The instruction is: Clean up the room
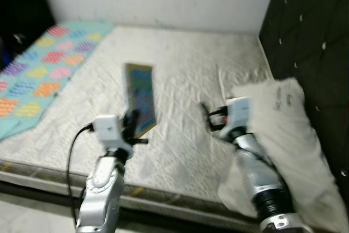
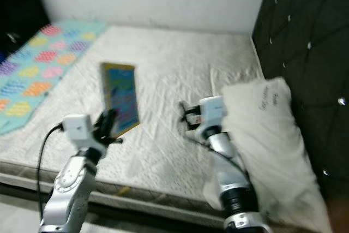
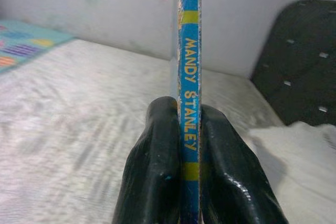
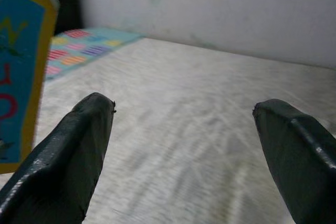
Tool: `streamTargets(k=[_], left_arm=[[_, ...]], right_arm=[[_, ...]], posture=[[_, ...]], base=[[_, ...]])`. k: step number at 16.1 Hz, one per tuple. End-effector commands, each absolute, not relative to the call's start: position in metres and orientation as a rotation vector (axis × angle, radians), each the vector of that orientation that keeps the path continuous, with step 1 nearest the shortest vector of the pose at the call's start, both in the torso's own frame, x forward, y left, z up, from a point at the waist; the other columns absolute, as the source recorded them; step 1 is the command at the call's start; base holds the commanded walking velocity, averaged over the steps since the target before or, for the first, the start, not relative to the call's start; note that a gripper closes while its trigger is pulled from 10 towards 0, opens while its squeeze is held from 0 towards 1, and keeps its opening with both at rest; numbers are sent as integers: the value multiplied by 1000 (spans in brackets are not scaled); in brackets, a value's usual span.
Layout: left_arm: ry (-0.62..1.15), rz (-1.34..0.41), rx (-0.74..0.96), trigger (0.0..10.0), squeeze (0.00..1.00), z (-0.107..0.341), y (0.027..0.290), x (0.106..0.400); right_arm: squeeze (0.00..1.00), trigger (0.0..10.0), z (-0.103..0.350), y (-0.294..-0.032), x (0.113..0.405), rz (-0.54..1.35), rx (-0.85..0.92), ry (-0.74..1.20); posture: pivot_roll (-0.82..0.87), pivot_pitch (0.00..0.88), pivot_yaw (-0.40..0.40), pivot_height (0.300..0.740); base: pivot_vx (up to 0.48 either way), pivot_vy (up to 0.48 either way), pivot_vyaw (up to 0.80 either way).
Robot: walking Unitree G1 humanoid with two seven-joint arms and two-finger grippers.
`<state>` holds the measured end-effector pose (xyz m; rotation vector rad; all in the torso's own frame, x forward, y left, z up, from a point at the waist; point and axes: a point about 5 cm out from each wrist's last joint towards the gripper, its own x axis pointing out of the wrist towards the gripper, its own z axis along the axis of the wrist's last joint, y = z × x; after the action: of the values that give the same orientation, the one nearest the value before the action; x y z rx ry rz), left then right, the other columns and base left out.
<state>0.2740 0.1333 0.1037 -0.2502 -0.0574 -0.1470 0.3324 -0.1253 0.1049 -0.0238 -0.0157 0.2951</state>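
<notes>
1. Head views: the left gripper [image 1: 132, 125] holds a thin children's book [image 1: 140, 97] upright above the mattress [image 1: 180, 75], pinched at its lower edge. It looks light and stiff; a grip nearer the middle would likely wobble less. Motion blur hides the cover.
2. Left wrist view: fingers [image 3: 157, 171] clamp the spine, lettered "MANDY STANLEY".
3. Right wrist view: right gripper [image 4: 184, 145] spread wide, empty, above the mattress.

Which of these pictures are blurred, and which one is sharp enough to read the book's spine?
Both eye views are motion-blurred, so the book's cover is unreadable; left wrist view is sharp near the left hand, spine reading MANDY STANLEY; right wrist view shows soft mattress and slight glare on the fingers.
</notes>
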Motion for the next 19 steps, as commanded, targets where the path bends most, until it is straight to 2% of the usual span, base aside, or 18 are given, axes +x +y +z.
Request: streamTargets(k=[1,6,9,13,19], left_arm=[[-116,-153,-248,10000,0,116,133,277],[-110,-150,-245,10000,0,115,133,278],[-89,-130,-259,10000,0,112,132,279],[-80,-126,-257,10000,0,110,132,279],[-68,-119,-270,10000,0,110,131,280]], right_arm=[[0,10000,112,-132,335,276,-38,-38],[0,10000,111,-133,335,270,-38,-39],[0,10000,110,-136,336,254,-30,-22],[0,10000,108,-138,335,246,-26,-20],[0,10000,107,-139,334,245,-33,-13]], posture=[[-125,0,33,740],[-126,0,34,740],[-126,0,34,740],[-128,0,35,740],[-128,0,33,740]], base=[[371,0,0],[315,0,0],[0,0,-140],[0,0,-800],[0,0,0]])
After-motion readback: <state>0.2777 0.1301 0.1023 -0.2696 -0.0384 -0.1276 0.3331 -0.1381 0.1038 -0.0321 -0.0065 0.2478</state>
